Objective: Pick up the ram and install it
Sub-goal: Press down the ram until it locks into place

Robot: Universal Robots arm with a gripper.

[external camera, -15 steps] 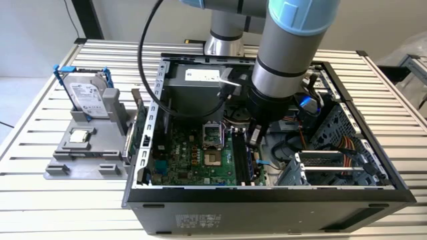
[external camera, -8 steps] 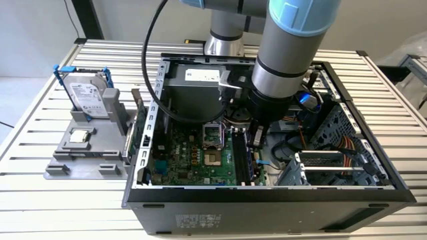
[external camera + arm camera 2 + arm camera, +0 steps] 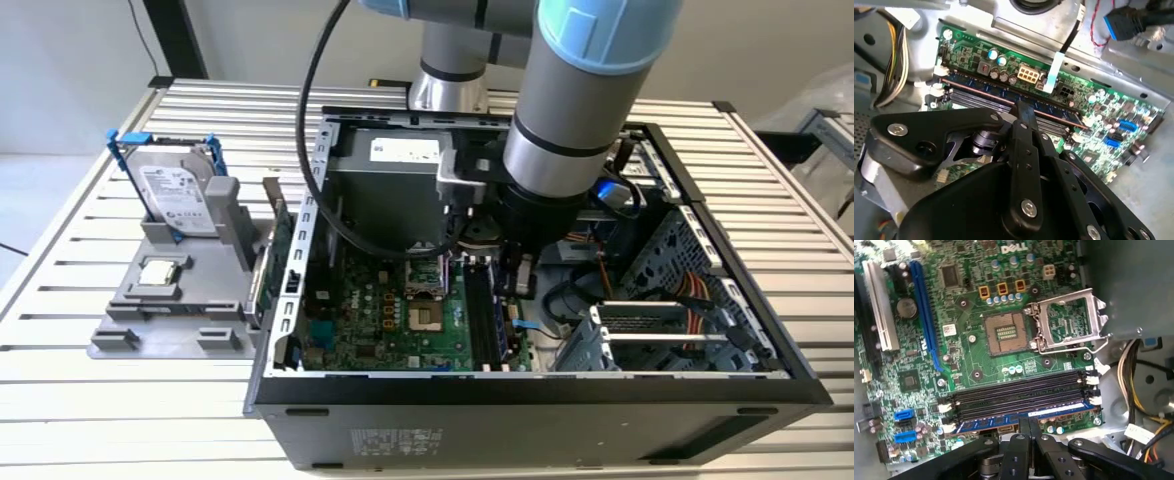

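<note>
Ram point(image 3: 1019, 419) is seen standing on edge in the outermost of the memory slots point(image 3: 1019, 397) on the motherboard point(image 3: 969, 355), inside the open computer case point(image 3: 534, 385) that lies on the slatted worktop point(image 3: 80, 230) near its middle. In both wrist views the pincer point(image 3: 1029, 426) is closed down narrowly over the top edge of the stick, its two black fingers point(image 3: 1026, 117) pressed against the stick's faces at about mid-length, so the ram is judged to be gripped while being pushed into its slot. Whether the stick is fully seated cannot be told; the white latches point(image 3: 945, 408) at the slot ends are visible, but their position around the gripped stick is unclear. The neighbouring slots are empty, and the processor socket point(image 3: 1004, 332) is left open with its metal frame raised. On the worktop toward the exterior view's left, a grey holder point(image 3: 174, 300) carries a hard drive point(image 3: 174, 195) in a blue frame and a square silver chip point(image 3: 158, 271). Risk is judged to lie in uneven seating: should the stick be slightly tilted or its notch misaligned, downward force could bend the board or damage the slot contacts, and one end could be left unlatched.
</note>
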